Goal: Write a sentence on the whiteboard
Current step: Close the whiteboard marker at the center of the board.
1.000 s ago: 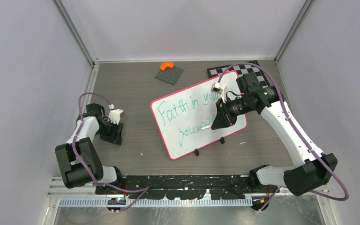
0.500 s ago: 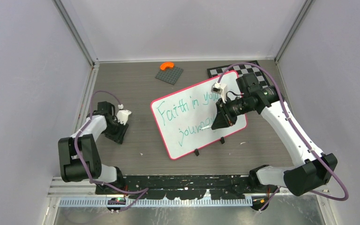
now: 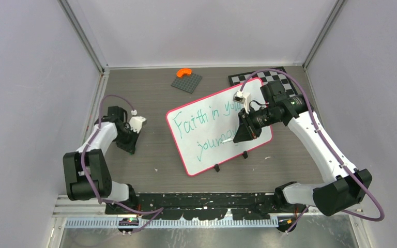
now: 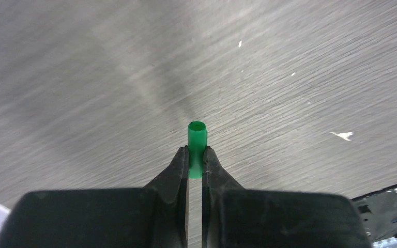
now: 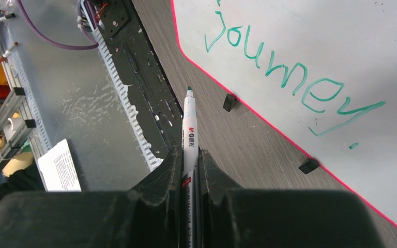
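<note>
Left fingers pinched tight on a green cap, near the tabletop's left edge. Right fingers clamped on the marker, over the whiteboard's right side.

the sentence sits on the whiteboard, right gripper seemingly high above.

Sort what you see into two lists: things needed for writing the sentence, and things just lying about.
For the job: whiteboard, sentence, marker, green cap.
Lying about: chessboard, grey plate, orange piece.
</note>
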You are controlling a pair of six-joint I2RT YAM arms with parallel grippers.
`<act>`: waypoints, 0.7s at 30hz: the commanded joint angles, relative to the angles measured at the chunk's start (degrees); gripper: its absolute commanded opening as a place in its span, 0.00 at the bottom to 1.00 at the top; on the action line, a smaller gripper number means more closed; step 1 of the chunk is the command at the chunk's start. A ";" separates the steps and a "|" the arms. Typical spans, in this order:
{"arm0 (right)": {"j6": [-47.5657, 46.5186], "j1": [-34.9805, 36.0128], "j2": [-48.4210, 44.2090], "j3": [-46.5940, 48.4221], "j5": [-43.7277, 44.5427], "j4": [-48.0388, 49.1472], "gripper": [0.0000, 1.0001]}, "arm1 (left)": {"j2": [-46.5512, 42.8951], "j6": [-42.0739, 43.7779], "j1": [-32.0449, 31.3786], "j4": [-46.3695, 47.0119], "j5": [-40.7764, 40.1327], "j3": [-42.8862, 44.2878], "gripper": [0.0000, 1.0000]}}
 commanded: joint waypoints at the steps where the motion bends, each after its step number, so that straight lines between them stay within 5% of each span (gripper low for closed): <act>1: 1.48 0.50 0.00 0.79 -1.62 0.32 0.00 | -7.57 -1.72 -0.25 -8.88 7.11 11.17 0.00; 7: 7.96 0.45 -1.81 0.56 -2.27 5.92 0.00 | -10.77 -4.32 -5.46 -22.62 14.46 31.99 0.00; 14: 14.16 0.46 -2.20 -0.09 -4.09 10.71 0.00 | -8.87 -7.11 -29.16 -30.46 9.06 53.08 0.00; 21: 23.54 0.49 -2.97 -1.45 -10.20 16.80 0.00 | -2.24 -5.27 -43.71 -32.83 10.87 56.65 0.00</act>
